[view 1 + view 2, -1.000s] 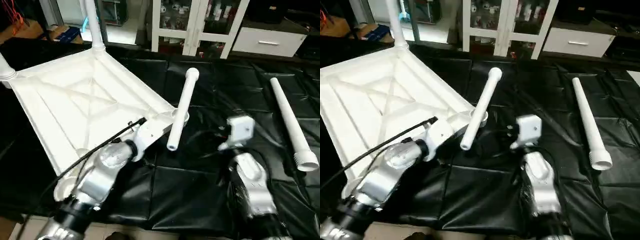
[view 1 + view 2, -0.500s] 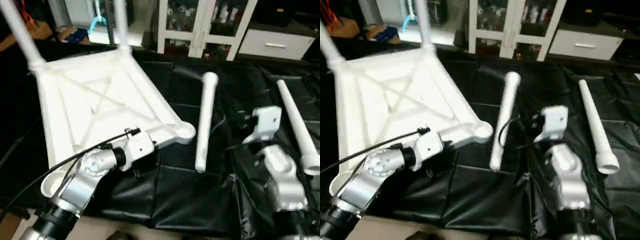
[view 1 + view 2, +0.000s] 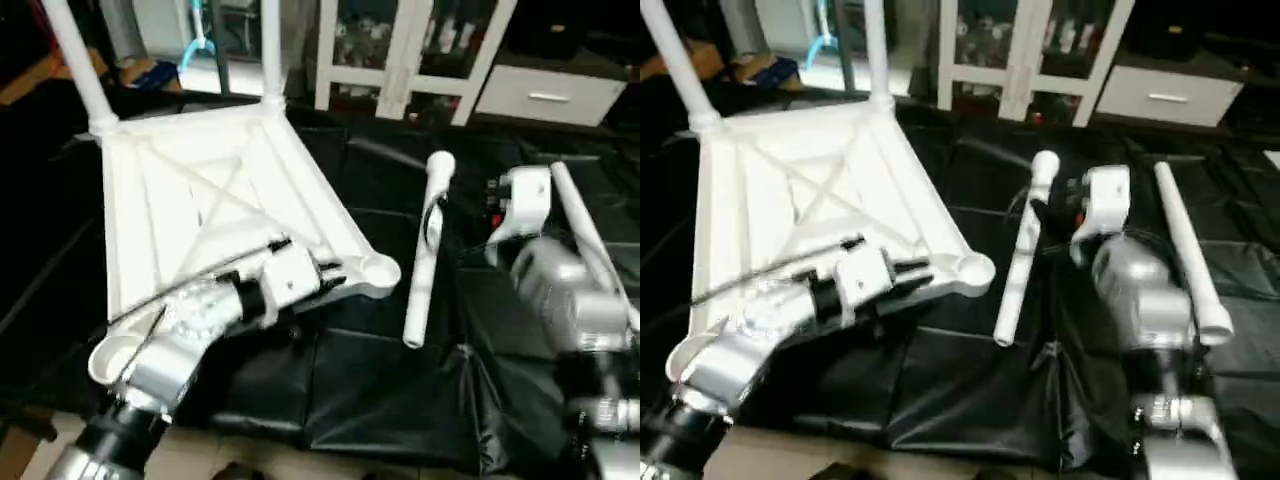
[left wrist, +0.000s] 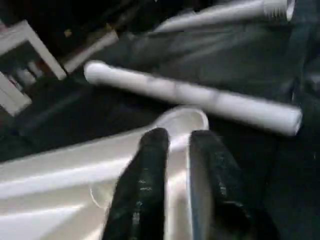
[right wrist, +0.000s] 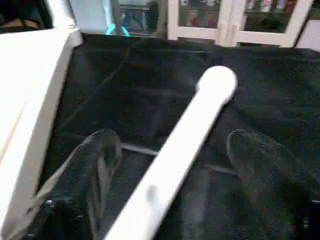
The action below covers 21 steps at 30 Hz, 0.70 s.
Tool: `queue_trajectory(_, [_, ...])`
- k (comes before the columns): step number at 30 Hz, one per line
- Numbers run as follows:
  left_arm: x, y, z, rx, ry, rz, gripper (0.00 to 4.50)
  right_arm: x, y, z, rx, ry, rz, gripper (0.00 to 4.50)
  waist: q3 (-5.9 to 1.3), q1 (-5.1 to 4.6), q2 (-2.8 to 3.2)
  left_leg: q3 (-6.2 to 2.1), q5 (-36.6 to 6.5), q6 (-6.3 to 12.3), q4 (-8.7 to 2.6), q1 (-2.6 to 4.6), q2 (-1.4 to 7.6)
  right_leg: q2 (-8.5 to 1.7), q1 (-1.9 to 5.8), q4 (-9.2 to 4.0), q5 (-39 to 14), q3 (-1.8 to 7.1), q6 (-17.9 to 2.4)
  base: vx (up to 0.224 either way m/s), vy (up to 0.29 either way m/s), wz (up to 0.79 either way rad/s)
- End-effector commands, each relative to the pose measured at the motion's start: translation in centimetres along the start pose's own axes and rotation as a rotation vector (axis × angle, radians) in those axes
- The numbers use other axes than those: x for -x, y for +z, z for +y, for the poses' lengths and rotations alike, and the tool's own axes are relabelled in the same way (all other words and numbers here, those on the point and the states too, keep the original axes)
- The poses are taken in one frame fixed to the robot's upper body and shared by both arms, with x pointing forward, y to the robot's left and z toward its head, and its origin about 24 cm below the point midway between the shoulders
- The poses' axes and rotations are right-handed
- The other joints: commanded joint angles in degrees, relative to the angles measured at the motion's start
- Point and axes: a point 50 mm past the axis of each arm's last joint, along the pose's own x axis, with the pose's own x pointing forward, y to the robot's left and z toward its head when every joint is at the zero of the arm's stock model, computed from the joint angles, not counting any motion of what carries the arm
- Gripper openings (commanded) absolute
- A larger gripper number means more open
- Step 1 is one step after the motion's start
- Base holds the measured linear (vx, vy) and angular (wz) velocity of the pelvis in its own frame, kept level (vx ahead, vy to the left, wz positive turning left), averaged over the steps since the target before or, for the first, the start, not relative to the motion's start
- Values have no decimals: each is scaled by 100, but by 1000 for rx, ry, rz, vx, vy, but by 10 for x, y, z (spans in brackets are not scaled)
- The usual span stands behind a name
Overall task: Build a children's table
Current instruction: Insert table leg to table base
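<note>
Table top (image 3: 190, 215) lies upside down on the black sheet (image 3: 370, 400), ribbed X underside up. Two legs already stand in the far corner sockets: one far-left (image 3: 70, 60), one further right (image 3: 268, 50). Near-right corner socket (image 3: 378, 270) is empty, and so is the near-left one (image 3: 115, 355).

Step in hand, as I judge it: fitting the third leg. Loose leg (image 3: 425, 250) lies flat on the sheet just beside the empty near-right socket, rounded end pointing away from the robot, not touching the top. Fourth leg (image 3: 590, 240) lies well apart to the right, partly behind the right forearm.

Left pincer (image 4: 177, 145) sits over the rim of the top near the empty socket; fingers (image 4: 150, 165) stand a small way apart, nothing seen between them. I cannot tell whether they touch the rim.

Right pincer (image 5: 167, 145) hovers over the loose leg, fingers (image 5: 95, 155) spread wide on either side of the tube, not clamped.

Next move likely calls for: lower the right pincer, close on the leg near its rounded end, lift and tip it upright, open end down into the near-right socket, while the left steadies the top. The leg is round and smooth, so it may roll or slip if pinched off-centre.

Containers: white glass-door cabinet (image 3: 420, 50) behind holds small items, too blurred to name. Drawer unit (image 3: 545, 90) beside it is closed.
</note>
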Motion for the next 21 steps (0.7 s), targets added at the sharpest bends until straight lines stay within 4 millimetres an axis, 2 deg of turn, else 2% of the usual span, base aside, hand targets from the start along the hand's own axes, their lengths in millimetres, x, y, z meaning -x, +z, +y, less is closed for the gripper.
queue_trajectory(1, [2,8,3,16,-8,-42,109,-3,3,-5,-7,-14,38,415,-453,-19,-55,-58,-1105,4,-390,163,186,-144,267,-360,-1114,98,-1018,0,0,0])
queue_trajectory(2, [4,13,8,25,5,-64,136,-8,8,-6,-11,-10,70,439,-460,-25,-45,-57,-1069,14,-384,164,182,-141,267,-359,-1084,96,-1043,0,0,0])
queue_trajectory(3, [6,16,13,39,18,-77,139,-13,12,-6,-16,-14,95,445,-469,-50,-50,-58,-999,3,-369,154,182,-137,276,-327,-975,85,-1151,0,0,0])
queue_trajectory(5, [8,21,18,68,26,-86,138,-21,16,-6,-9,-7,151,449,-468,-86,-70,-47,-1020,26,-354,153,174,-126,272,-330,-970,81,-1221,0,0,0])
queue_trajectory(6, [8,21,18,68,26,-86,138,-21,16,-6,-9,-7,151,449,-472,-100,-67,-51,-1003,33,-344,152,168,-124,279,-313,-960,78,-1253,0,0,0])
queue_trajectory(7, [10,25,21,105,15,-86,138,-28,17,-4,16,-5,200,449,-469,-82,-38,-45,-992,48,-338,164,183,-138,275,-315,-919,85,-1270,0,0,0])
queue_trajectory(8, [10,26,22,112,13,-86,138,-30,18,-3,21,-7,207,449,-461,-111,-47,-51,-965,26,-343,136,174,-131,283,-313,-945,73,-1322,0,0,0])
queue_trajectory(9, [10,32,22,147,0,-95,138,-36,20,2,41,3,223,449,-472,-100,-54,-37,-981,17,-322,163,185,-136,270,-302,-924,82,-1332,0,0,0])
queue_trajectory(12, [9,44,16,210,-63,-129,138,-48,22,17,-27,65,270,449,-476,-100,-53,-37,-990,17,-314,159,191,-144,275,-278,-862,81,-1443,0,0,0])
queue_trajectory(13, [9,47,12,229,-89,-133,138,-50,22,22,-49,78,289,449,-474,-105,-87,-46,-958,56,-320,142,196,-138,289,-273,-824,74,-1474,0,0,0])
queue_trajectory(14, [9,50,7,242,-124,-135,138,-52,19,25,-53,77,325,449,-476,-105,-88,-48,-900,76,-316,144,201,-142,291,-243,-760,75,-1515,0,0,0])
queue_trajectory(15, [10,52,1,264,-165,-130,138,-53,14,28,-27,62,369,449,-473,-89,-69,-43,-870,99,-322,155,206,-136,283,-259,-724,73,-1512,0,0,0])
queue_trajectory(16, [10,53,-3,279,-193,-126,138,-54,11,30,-19,51,393,449,-479,-93,-103,-40,-753,88,-309,145,207,-134,286,-210,-620,70,-1543,0,0,0])
queue_trajectory(17, [11,54,-6,289,-213,-123,138,-54,9,31,-10,39,413,449,-463,-74,-73,-24,-760,70,-318,168,206,-119,261,-241,-634,68,-1505,0,0,0])
queue_trajectory(18, [12,57,-11,304,-248,-120,138,-55,1,33,20,-2,463,449,-461,-64,-106,-13,-755,51,-318,183,211,-115,252,-245,-626,70,-1487,0,0,0])
queue_trajectory(19, [13,57,-12,306,-251,-120,138,-55,0,33,19,-11,468,449,-463,-63,-84,-20,-773,-32,-329,181,205,-102,255,-230,-645,64,-1458,0,0,0])
queue_trajectory(21, [14,59,-14,310,-257,-111,138,-55,-8,32,51,-68,514,449,-454,-60,-143,-28,-933,-203,-342,178,210,-108,254,-233,-821,62,-1334,0,0,0])
